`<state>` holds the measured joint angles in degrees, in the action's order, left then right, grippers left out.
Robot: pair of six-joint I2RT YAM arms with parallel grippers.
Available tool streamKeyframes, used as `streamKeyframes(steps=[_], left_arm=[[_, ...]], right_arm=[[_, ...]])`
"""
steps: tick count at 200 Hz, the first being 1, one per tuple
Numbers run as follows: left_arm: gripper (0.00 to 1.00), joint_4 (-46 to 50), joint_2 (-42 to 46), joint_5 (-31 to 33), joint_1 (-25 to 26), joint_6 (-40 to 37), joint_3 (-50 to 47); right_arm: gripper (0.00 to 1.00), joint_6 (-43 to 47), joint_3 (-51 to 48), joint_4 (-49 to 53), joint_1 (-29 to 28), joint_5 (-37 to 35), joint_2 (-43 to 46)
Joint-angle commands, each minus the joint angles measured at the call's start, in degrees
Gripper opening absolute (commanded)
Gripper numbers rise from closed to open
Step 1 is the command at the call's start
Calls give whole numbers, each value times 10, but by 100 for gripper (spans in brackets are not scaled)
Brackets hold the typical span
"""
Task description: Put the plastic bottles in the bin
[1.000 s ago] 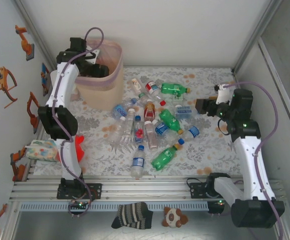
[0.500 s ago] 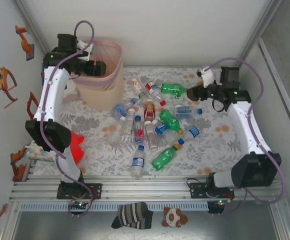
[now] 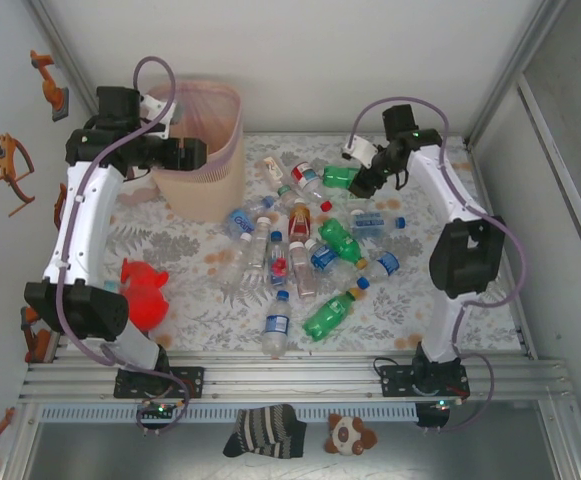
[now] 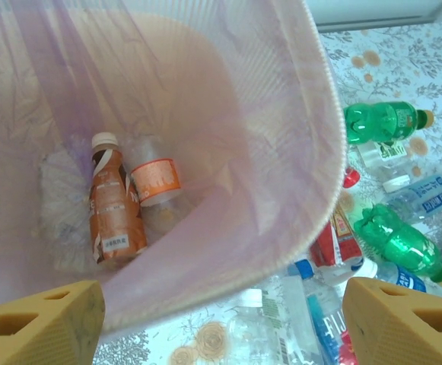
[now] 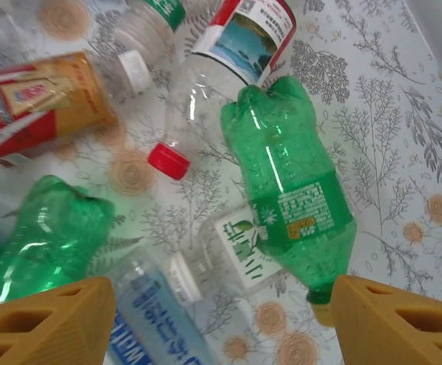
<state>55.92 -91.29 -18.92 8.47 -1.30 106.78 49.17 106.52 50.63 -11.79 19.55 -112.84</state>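
Hovering with jaws spread and empty, the right gripper (image 5: 221, 327) hung over a green bottle (image 5: 293, 190); a pick was in hand, and next it needed lowering to pinch the body. The left gripper (image 4: 221, 327), also spread, hung above the bin (image 4: 331, 129), seemingly two bottles (image 4: 116, 209) inside.

bin (image 3: 206, 192) far left | plastic bottles (image 3: 304, 270) right of it | two inside

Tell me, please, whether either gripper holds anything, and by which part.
Nothing is held: the left gripper is open over the bin, the right gripper open above a green bottle.
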Motion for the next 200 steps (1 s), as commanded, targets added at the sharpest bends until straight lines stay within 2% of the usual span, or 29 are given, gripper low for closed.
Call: streamKeyframes(steps=[1,35,117,160,200], left_arm=[[82,-17,32,-10,-4,22,-26],[83,-31,60,-24,-3,41,-39],[87,-157,169,-67,-4,103,-140],[89,-165,208,-59,-4,108,-162],[89,-167,215,-63,-4,117,-170]], right_arm=[[76,46,46,25,-9,-23,-38],[78,56,110,23,-9,-24,-107],[84,74,181,-8,-10,-18,-211],[83,87,194,-15,-10,-29,-247],[76,88,186,-14,-10,-16,-252]])
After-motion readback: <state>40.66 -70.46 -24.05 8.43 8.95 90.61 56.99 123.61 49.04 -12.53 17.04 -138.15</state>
